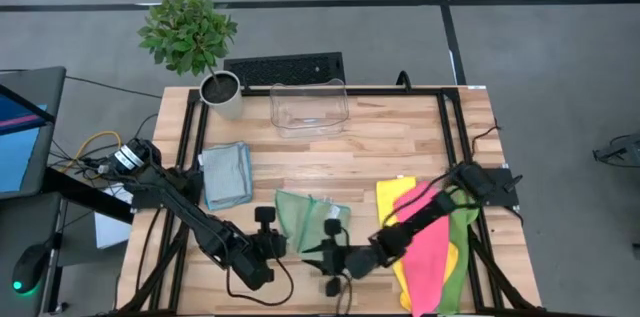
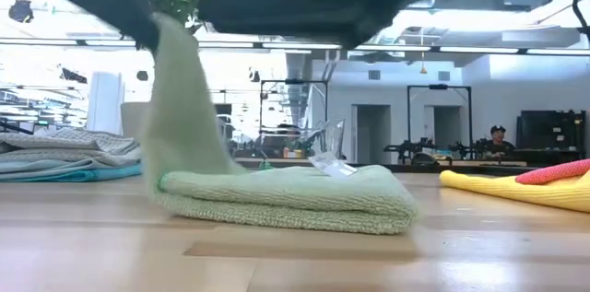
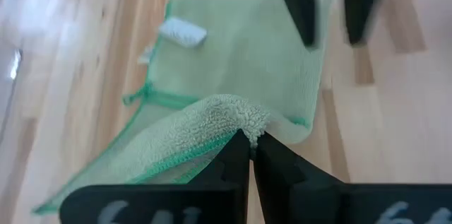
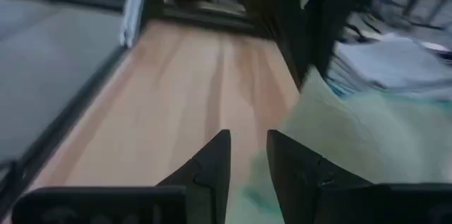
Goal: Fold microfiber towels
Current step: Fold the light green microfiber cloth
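Left jaws clenched on pale green towel corner, mid-fold; right jaws parted, empty. Blue-grey stack folded; yellow, pink, lime pile remains.

Pale green towel, centre near edge: darker green stitched hem, small white tag. Folded stack at left: light blue with grey and teal layers. Right-side pile: yellow towel, pink towel over it, lime green towel beneath. Table: light wood, plank pattern. Bin, far centre: clear. Plant, far left: green leaves, white pot. Both arms: black.
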